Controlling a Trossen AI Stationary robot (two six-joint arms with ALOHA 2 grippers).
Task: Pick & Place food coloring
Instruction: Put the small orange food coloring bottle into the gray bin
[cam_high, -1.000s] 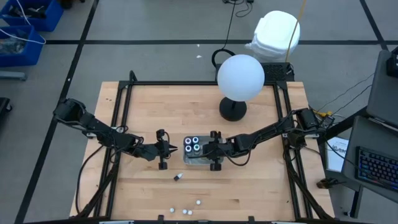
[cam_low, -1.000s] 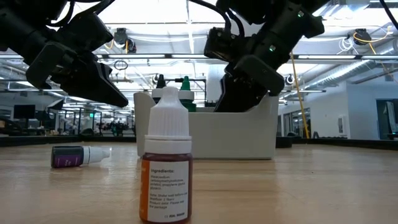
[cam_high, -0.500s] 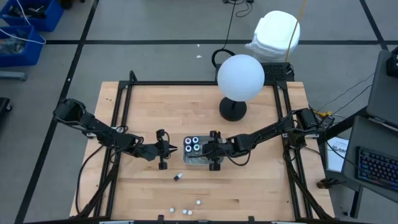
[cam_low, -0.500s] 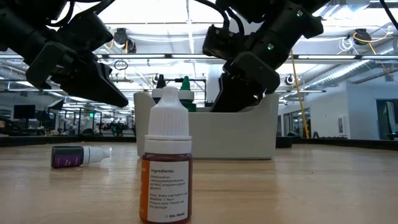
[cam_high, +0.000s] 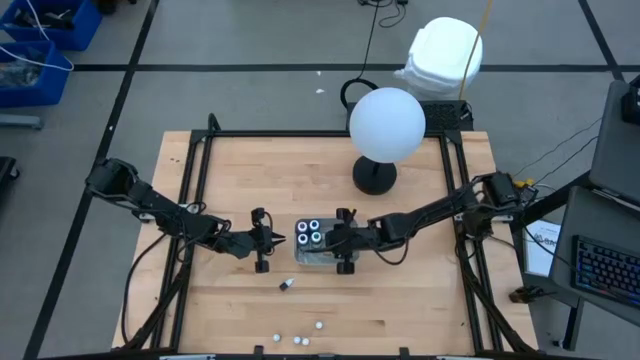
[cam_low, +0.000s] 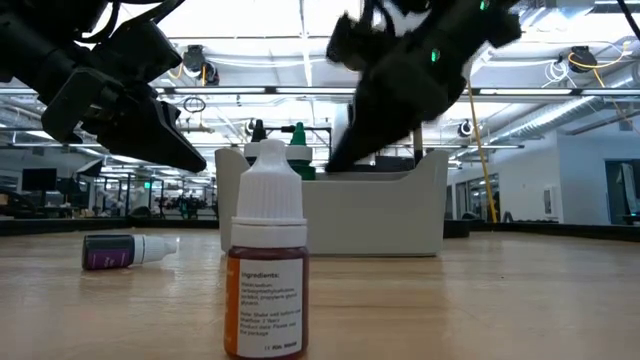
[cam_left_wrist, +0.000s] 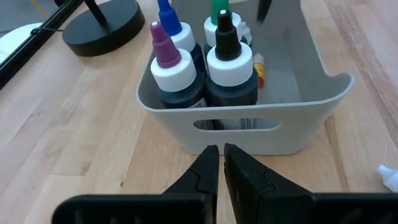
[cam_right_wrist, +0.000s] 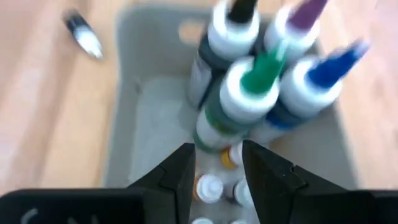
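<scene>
Grey bin (cam_right_wrist: 130, 124): my right hand (cam_right_wrist: 217, 163), fingers apart and empty, hovers above; next, fetch table bottle (cam_high: 286, 285). Left hand (cam_left_wrist: 219, 163) together.

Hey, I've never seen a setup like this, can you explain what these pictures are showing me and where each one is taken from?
This is a robot with two dark arms at a wooden table. One picture looks straight down from above, one sits at table height, and two come from cameras on the arms' wrists.

In the middle stands a grey bin holding four larger food coloring bottles with purple, blue, green and black tips, plus small bottles on its floor. More small bottles stand near the front edge, and one lies on its side.

The left hand waits shut beside the bin, holding nothing. The right hand is above the bin, fingers apart, empty.
</scene>
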